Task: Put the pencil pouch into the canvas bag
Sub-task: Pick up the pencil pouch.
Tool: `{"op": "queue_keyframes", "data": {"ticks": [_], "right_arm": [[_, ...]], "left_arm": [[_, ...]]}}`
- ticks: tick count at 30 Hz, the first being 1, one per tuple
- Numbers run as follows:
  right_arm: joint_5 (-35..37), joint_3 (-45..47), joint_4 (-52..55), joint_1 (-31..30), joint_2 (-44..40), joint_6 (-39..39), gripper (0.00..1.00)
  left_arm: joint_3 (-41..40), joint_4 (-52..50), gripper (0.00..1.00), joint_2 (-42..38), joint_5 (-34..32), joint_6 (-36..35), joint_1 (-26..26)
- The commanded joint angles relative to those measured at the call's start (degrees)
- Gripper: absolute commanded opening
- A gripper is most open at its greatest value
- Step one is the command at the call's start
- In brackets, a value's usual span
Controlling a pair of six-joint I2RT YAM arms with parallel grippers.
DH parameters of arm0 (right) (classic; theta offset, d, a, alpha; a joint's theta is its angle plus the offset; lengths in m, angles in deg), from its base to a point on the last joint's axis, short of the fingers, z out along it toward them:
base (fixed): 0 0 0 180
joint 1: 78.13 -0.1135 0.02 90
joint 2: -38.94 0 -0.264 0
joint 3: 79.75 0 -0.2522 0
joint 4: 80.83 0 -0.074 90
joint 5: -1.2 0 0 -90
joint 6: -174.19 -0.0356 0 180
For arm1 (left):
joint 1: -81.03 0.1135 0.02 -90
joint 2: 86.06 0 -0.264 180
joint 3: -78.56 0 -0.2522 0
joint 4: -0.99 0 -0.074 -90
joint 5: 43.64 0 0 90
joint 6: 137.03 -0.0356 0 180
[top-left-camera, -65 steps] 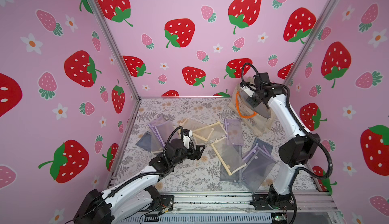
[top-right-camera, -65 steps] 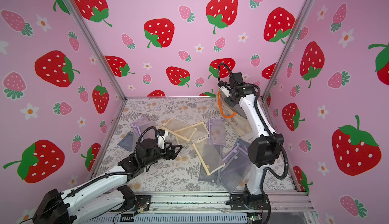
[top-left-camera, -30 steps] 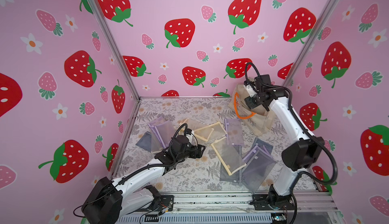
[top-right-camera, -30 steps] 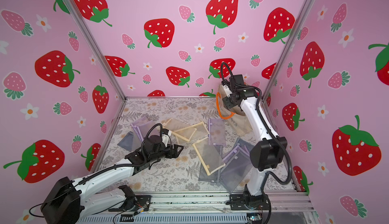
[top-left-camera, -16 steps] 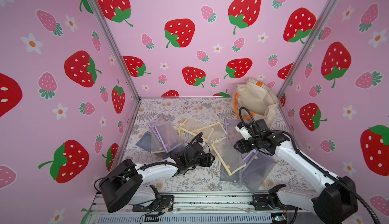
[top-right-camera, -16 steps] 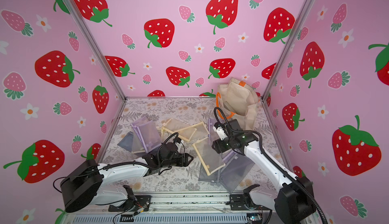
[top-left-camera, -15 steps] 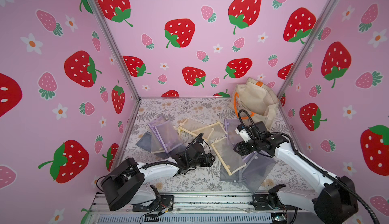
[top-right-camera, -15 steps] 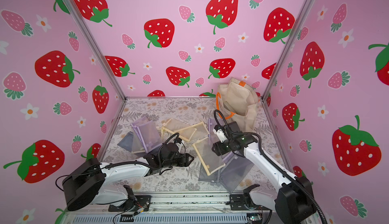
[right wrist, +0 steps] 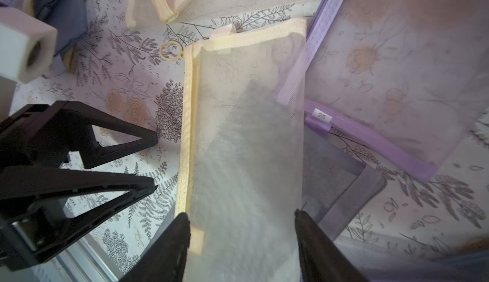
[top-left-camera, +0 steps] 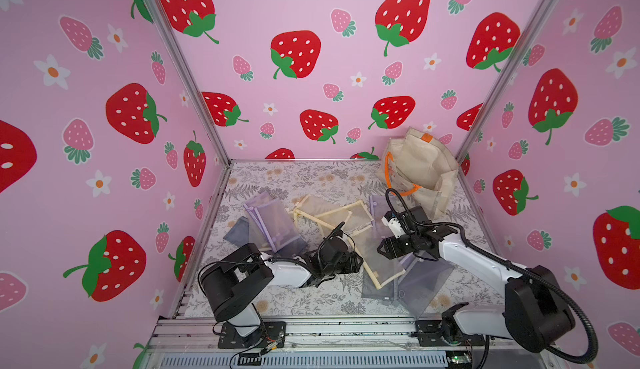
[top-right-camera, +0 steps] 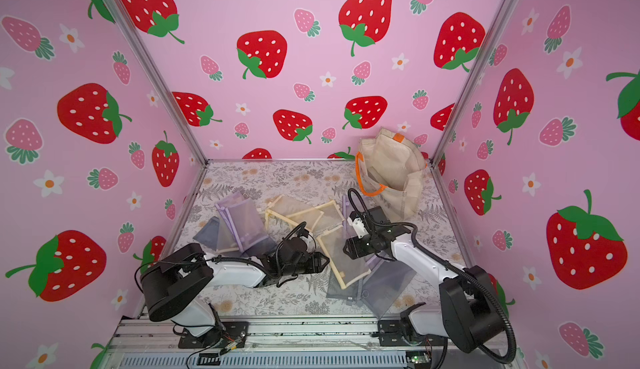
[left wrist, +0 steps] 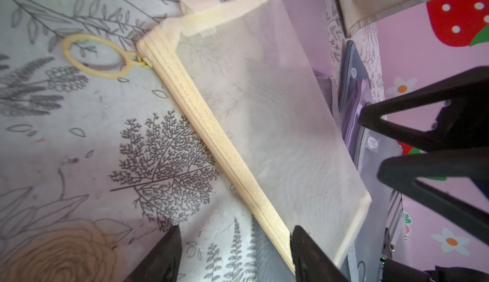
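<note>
The pencil pouch [top-left-camera: 377, 260] [top-right-camera: 346, 263] is a see-through mesh one with cream edging, and it lies flat in the middle of the table on top of grey pouches. My left gripper [top-left-camera: 358, 263] [left wrist: 235, 234] is open low at its zipper edge [left wrist: 211, 124], with one finger over the mesh and the other over bare table. My right gripper [top-left-camera: 382, 247] [right wrist: 242, 215] hangs open over the same pouch [right wrist: 246, 135], its fingers spanning the pouch's width. The canvas bag [top-left-camera: 419, 170] [top-right-camera: 391, 173] stands open in the back right corner, with orange handles.
Several other mesh pouches lie around: purple ones [top-left-camera: 273, 221] at the left, cream ones [top-left-camera: 329, 215] behind the centre, grey ones [top-left-camera: 422, 280] at the front right. Pink strawberry walls close three sides. A metal rail [top-left-camera: 346, 329] runs along the front.
My right arm has swung down from the canvas bag to the cream pouch. My left gripper has slid right to the pouch's zipper edge, and its jaws have narrowed.
</note>
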Motion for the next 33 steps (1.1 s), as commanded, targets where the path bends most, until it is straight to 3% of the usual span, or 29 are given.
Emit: {"op": "queue_keyframes", "data": {"ticks": [1,6,17,20,24,29,33], "right_arm": [[2.53,1.35,-2.89,-0.28,0.60,-1.09,0.68],[2.43,3.40,-5.76,-0.28,1.60,-2.05,0.74],[-6.30,4.67,-12.59,-0.34,7.40,-3.49,0.67],[-8.66,4.92,-14.26,-0.37,7.50,-4.10,0.65],[-10.61,4.81,-14.68,-0.46,6.52,-4.01,0.54],[-13.02,4.57,-15.23,-0.73,6.48,-3.96,0.49],[-13.52,4.05,-15.27,-0.90,6.49,-4.18,0.36]], "left_arm": [[2.35,3.88,0.66,1.46,-1.20,2.04,0.01],[3.46,4.40,0.64,3.31,-0.95,2.09,0.01],[4.83,6.67,0.54,5.81,-1.17,1.90,0.37],[4.75,6.70,0.47,5.98,-1.30,1.60,0.52],[4.35,6.90,0.39,5.92,-1.26,1.12,0.62],[4.24,8.27,0.23,6.29,-0.31,0.90,0.64],[4.13,9.26,0.20,6.12,0.69,0.51,0.62]]}}
